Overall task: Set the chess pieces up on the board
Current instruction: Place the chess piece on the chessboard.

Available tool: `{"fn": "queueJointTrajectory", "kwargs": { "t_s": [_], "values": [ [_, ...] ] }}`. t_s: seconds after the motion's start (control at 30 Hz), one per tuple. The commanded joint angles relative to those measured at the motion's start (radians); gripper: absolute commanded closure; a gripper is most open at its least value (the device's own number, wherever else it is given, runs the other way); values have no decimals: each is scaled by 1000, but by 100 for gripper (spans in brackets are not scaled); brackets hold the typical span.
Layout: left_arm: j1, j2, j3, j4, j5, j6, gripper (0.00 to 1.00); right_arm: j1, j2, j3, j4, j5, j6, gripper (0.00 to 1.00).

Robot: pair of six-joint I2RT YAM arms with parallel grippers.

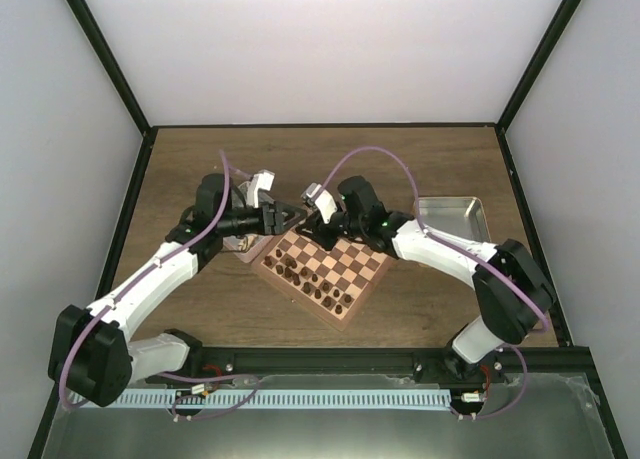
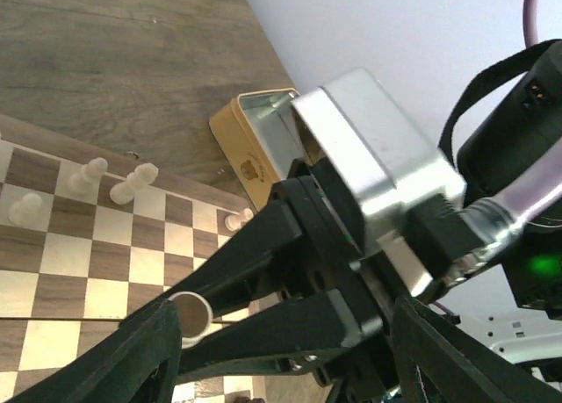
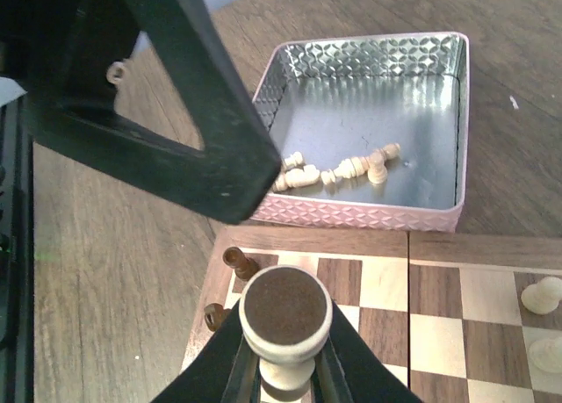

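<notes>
Camera setup, referenced to the board (image 1: 322,269): one overhead, two wrist.
Top: high on the board's near side, tilted down, far enough to hold the whole board and table (image 1: 440,159). Left wrist: close, slanting across a board corner toward a gold tin (image 2: 246,157). Right wrist: very close over the board's edge, looking steeply down at a metal tray (image 3: 369,212) just past it. All three share the board; both wrist views catch one pale chess piece (image 3: 283,306).

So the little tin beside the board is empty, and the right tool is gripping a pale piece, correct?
Not quite: the tin is not empty. The right wrist view shows several pale pieces lying inside it. The right tool does grip a pale piece.
</notes>
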Motion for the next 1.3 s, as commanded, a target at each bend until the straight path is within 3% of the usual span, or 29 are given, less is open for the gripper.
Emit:
{"fn": "queueJointTrajectory", "kwargs": {
  "t_s": [0.0,0.13,0.37,0.67,0.93,1.27],
  "values": [
    [2,10,18,-6,63,30,34,12,11,60,-23,46,-18,88],
    [1,47,51,-130,-11,83,40,15,0,63,-15,42,-16,88],
    [1,69,65,-111,-28,54,58,19,-28,25,23,16,-17,88],
    [1,124,86,-180,-32,87,59,47,-36,28,15,59,-57,88],
    [1,105,78,-292,-82,170,69,46,-86,8,32,129,-26,89],
    [11,86,74,-250,-64,128,73,46,-172,-45,33,98,-29,89]
  ]
}}
